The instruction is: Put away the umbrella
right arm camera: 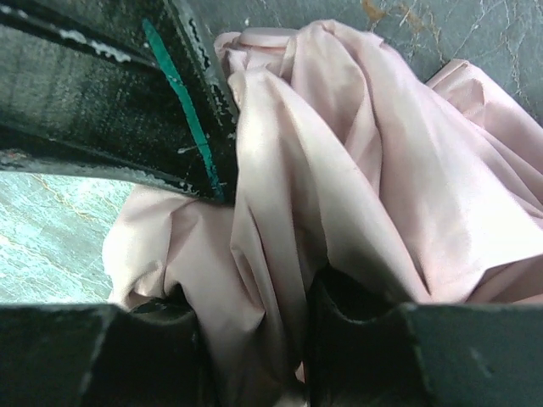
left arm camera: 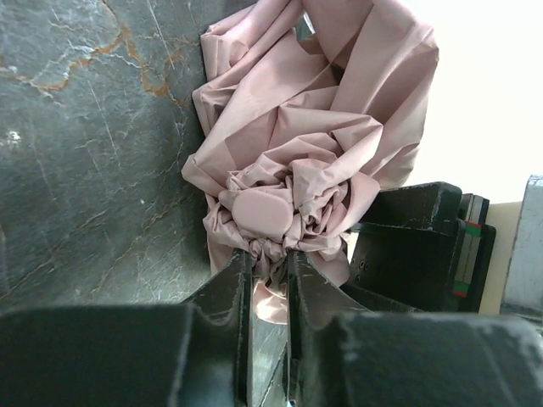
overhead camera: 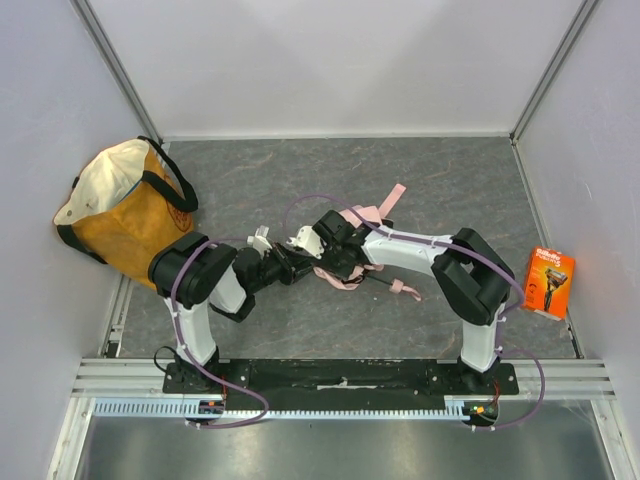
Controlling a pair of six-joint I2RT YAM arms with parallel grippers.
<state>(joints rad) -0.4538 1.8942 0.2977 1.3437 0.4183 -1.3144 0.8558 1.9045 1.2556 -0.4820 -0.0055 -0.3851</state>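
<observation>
At the left edge of the grey table (overhead camera: 250, 180), an orange-and-cream tote bag (overhead camera: 120, 215) lay on its side, its cream end toward the left wall. Just right of it, the left gripper (overhead camera: 283, 264) met the umbrella (overhead camera: 352, 262) at mid-table. The left wrist view showed its jaws drawn nearly together, pinching a tuft of bunched pink fabric just below a rounded pink cap (left arm camera: 261, 212). Opposite, the right gripper (overhead camera: 325, 238) reached in from the right, and its own camera showed a thick fold of the same fabric between its opening jaws. The umbrella sat crumpled on the table between the two, straps trailing to the far right and near side. Its long axis was mostly hidden under the arms but appeared to slant from far left to near right. The bag lay to the umbrella's left, beyond the left arm, the nearer arm for any carry that way. An orange razor pack (overhead camera: 548, 282) stood by the right wall.
</observation>
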